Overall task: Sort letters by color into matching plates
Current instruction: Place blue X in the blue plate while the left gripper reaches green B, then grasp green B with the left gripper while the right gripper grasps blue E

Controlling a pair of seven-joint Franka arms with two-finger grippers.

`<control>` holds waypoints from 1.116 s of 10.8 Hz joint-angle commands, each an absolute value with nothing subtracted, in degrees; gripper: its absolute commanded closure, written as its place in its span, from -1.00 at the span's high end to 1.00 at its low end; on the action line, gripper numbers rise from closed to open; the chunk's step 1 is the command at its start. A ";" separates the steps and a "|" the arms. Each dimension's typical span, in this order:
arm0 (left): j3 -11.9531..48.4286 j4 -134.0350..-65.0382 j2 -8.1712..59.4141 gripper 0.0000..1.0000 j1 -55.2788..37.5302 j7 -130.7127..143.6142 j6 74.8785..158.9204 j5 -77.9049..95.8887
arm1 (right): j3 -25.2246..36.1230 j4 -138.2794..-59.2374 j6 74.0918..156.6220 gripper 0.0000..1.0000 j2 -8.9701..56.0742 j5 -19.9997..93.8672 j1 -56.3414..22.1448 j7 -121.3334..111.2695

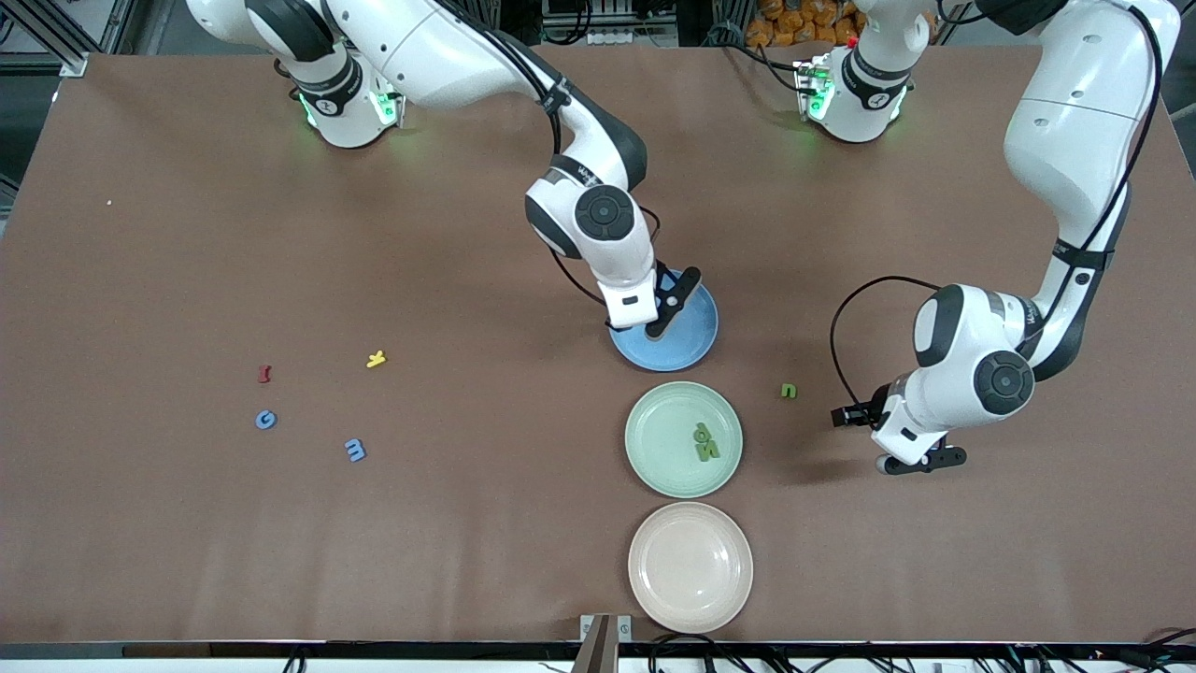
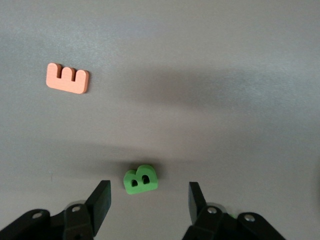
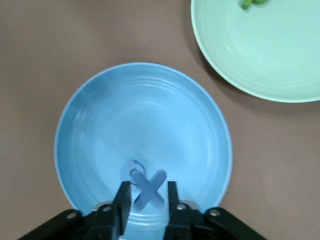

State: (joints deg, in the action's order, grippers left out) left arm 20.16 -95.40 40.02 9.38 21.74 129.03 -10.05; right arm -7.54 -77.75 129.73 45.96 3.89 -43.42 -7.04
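The left gripper (image 2: 147,200) is hanging low over the brown table (image 1: 467,234) at the left arm's end, its two black fingers spread wide and gripping nothing, and a small green foam letter B (image 2: 141,180) is lying flat on the table directly below the gap, slightly nearer one finger than the other, with its long axis running roughly across from finger to finger. This is the relation the next move appears to turn on: a straight descent would bring the fingers down on either side of the letter, though a closing stroke along its long axis may need a small turn of the wrist. A flat salmon-orange foam letter E (image 2: 67,78) is resting well apart from that gripper and is no part of the sort. Another small green letter (image 1: 789,391) is lying on the table between the left gripper and the pale mint green round plate (image 1: 654,449), which is already carrying two green letters (image 1: 705,442). The right gripper (image 3: 146,194) is poised just over the medium blue round plate (image 3: 100,130), its fingers parted narrowly around a pale blue X-shaped letter (image 3: 149,186); whether they are touching it cannot be told, and a small pale blue letter piece (image 3: 136,174) is lying beside it on the plate. Well off toward the right arm's end, a blue letter G (image 1: 266,420) and a blue letter E (image 1: 355,450) are awaiting collection, and of the two arms the right is plainly the closer to them.
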 commanded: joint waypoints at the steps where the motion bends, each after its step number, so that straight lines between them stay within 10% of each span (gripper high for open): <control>1: 19.25 -95.71 41.39 0.42 9.67 24.69 132.18 -10.28 | -8.26 -74.71 129.55 1.00 48.25 9.83 -42.89 -7.20; 12: 18.11 -95.71 42.19 0.28 7.29 36.04 132.54 -15.12 | -1.41 -75.41 117.34 1.00 41.84 5.80 -26.74 -18.44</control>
